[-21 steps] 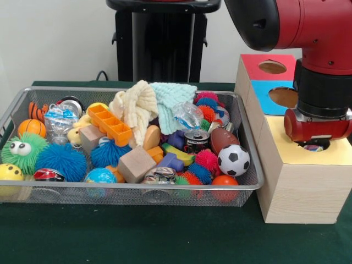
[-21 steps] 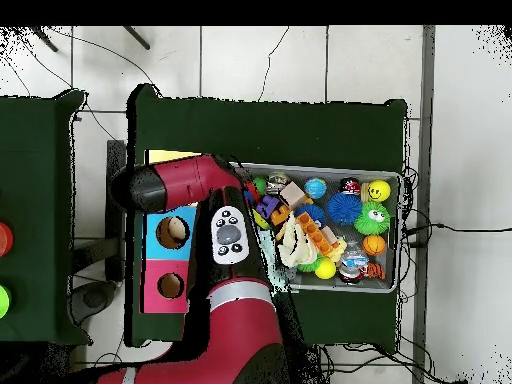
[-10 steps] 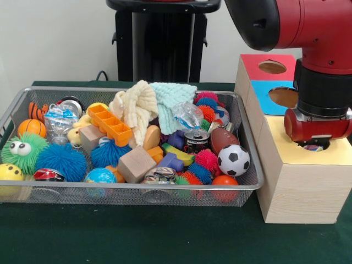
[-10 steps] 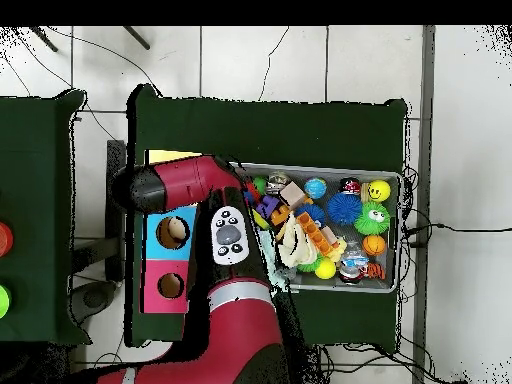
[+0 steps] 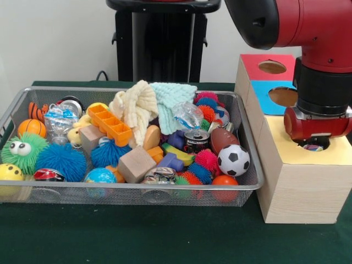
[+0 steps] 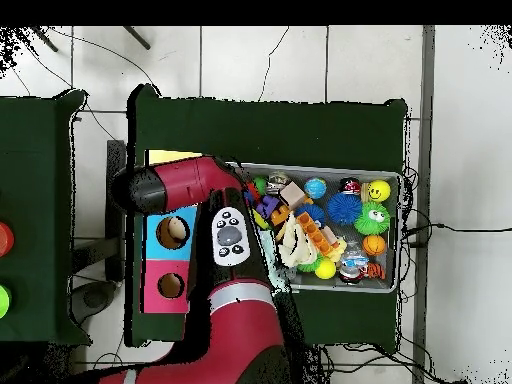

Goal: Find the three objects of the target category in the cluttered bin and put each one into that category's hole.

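Front view, left to right. Wire mesh bin (image 5: 250, 165) on the dark green worktop (image 5: 137, 236), packed tight. At its left end: an orange basketball-pattern ball (image 5: 32, 127), a green fuzzy ball with googly eyes (image 5: 22, 149), a yellow ball (image 5: 10, 172) half cut off behind the bin rim, a blue spiky rubber ball (image 5: 61, 161). Further right, an orange plastic tray with square pockets (image 5: 110, 125), long axis running from upper left down to lower right, and a cream knitted cloth (image 5: 136, 107) beside a pale green knitted cloth (image 5: 173, 98), both draped over things hidden beneath. Lower centre: a tan wooden cube (image 5: 136, 164), tilted on one corner. Right of centre: a dark drink can (image 5: 196, 141) standing upright, a brown football-shaped ball (image 5: 224, 138) partly buried, a black-and-white soccer ball (image 5: 233, 160) against the bin's right wall.

Right of the bin, touching or just beside it, a pale wooden box (image 5: 300, 187) with red, blue and yellow top panels, each with a round hole. Red and black arm (image 5: 322, 82) coming down over the yellow panel's hole (image 5: 313, 146), at the frame's right. Claw hidden behind the red wrist housing: open or closed, cannot tell. Something small and multicoloured glimpsed in that hole, too obscured to identify.

Overhead view: arm covering the yellow panel; blue panel's hole (image 6: 172, 232) and red panel's hole (image 6: 170, 286) both showing.
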### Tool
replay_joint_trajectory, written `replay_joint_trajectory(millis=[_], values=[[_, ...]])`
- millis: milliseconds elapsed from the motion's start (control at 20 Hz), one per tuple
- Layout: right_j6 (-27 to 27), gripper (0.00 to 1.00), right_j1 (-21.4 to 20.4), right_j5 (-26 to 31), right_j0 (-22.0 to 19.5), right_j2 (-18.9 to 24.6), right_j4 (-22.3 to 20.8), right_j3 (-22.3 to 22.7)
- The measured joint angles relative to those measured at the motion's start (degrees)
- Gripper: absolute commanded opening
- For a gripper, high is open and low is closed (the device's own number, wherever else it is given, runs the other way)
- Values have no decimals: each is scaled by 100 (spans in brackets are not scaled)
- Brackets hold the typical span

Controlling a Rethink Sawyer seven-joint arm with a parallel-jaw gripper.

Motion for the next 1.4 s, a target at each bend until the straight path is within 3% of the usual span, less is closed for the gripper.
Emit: replay_joint_trajectory(millis=[750,1400], values=[[0,0,-463,1,-145,62,0,508],[0,0,-692,2,-147,141,1,688]])
